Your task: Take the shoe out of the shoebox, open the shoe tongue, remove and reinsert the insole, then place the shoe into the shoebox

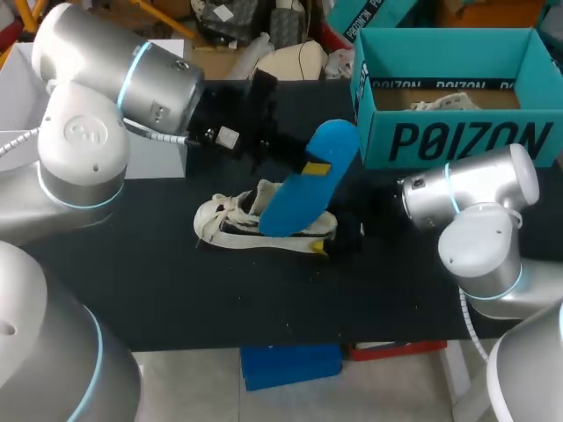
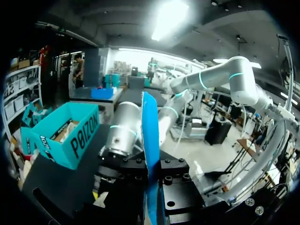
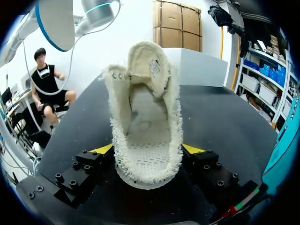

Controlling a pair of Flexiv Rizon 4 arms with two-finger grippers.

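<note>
L jaws pinch the blue insole (image 1: 303, 189) from both sides; in the L wrist view it stands edge-on between them. The insole is off the table (image 1: 176, 290) and tilted, upper end toward the shoebox (image 1: 457, 141), lower end over the shoe (image 1: 230, 220) opening; whether it contacts the shoe, cannot tell. R jaws are clamped on the shoe's heel end, one yellow tip (image 3: 104, 149) on each flank. The shoe is cream with frayed edges, sole down on the black table approx. mid-table, toe pointing away from my R arm. The tongue (image 3: 145, 61) is folded up and forward, so the interior is exposed. The teal shoebox is open, at the table's far R, well apart from the shoe.
</note>
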